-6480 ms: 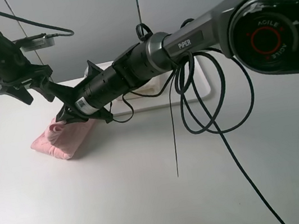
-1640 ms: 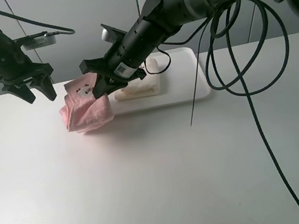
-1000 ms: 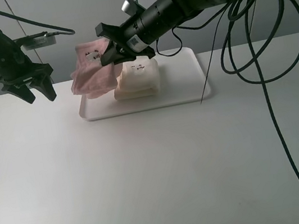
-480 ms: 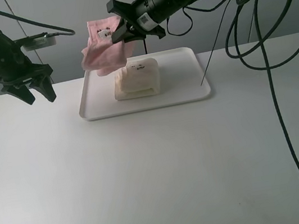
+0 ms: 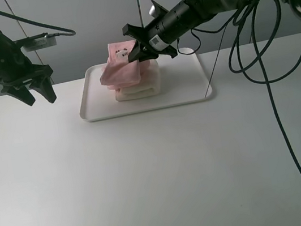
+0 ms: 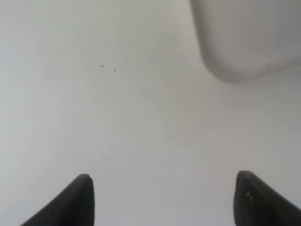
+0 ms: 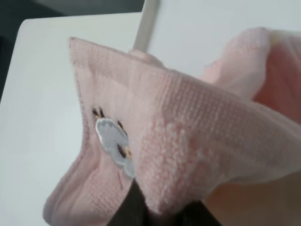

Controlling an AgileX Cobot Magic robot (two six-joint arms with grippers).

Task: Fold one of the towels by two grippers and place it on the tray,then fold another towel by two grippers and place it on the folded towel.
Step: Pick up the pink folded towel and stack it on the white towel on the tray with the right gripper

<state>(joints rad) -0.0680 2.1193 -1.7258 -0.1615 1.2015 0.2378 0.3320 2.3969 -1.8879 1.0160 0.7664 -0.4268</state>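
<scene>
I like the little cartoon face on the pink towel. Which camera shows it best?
The right wrist view: the little face shows up close on the left part of the pink towel, stitched white with dark marks. The exterior high view shows it only as a tiny speck on the towel that the right gripper holds. The left wrist view misses it.

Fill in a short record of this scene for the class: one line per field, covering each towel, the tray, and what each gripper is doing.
pink towel: folded, gripped, draped over the cream one
cream-white towel: folded bundle on the tray
tray: white, flat on the table
right gripper: shut on the pink towel, above the tray
left gripper: open, empty, over the table left of the tray
</scene>
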